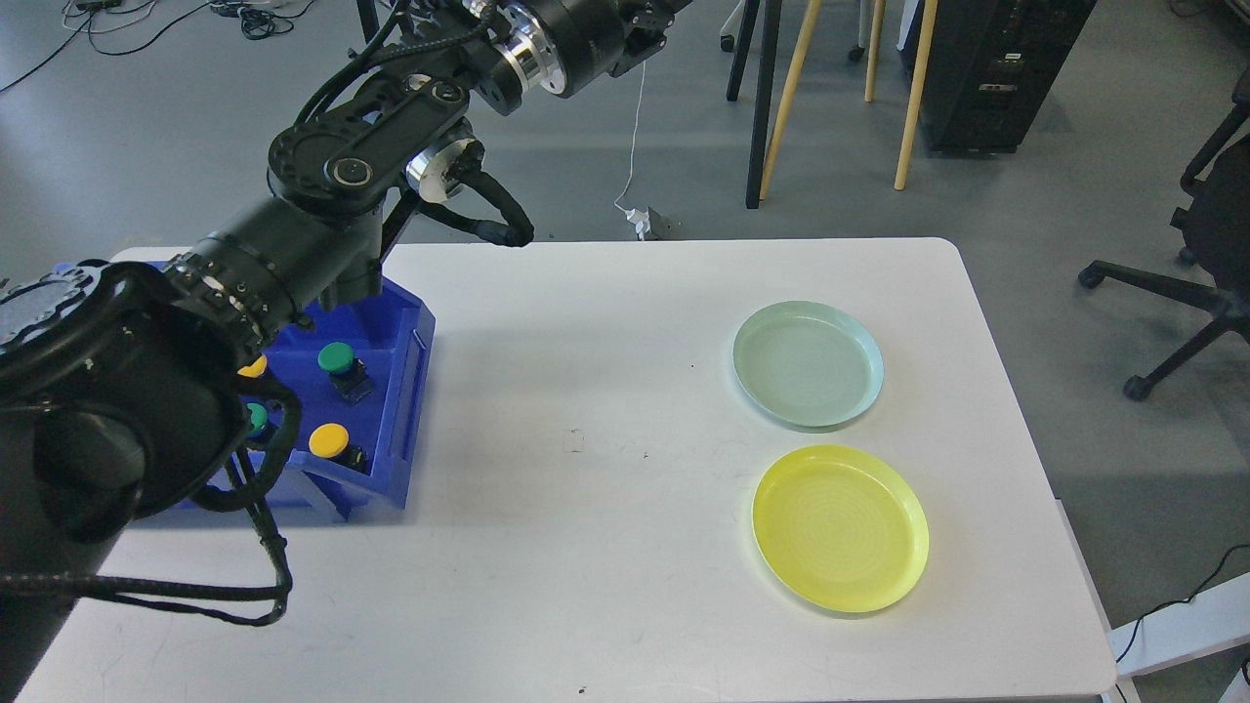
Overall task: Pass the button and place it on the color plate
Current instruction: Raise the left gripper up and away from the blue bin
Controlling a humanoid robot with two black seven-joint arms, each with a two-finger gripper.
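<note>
Head view: the buttons sit in the blue bin (395, 391) at the counter's (605, 508) left edge, a green-capped button (338, 359) and a yellow-capped button (329, 441) in plain sight. They look small, light and rigid, with smooth domed caps likely to slip; the squarer dark base beneath seems the safer hold. The green plate (808, 363) and yellow plate (840, 527) lie close together, at right. The left arm hides part of the bin and two more buttons. Its claw runs off the top edge, so its state cannot be told; no right claw shows.

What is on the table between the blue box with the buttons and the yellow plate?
Nothing. In the head view the white table is bare between the blue box and the yellow plate, apart from a few tiny specks.
</note>
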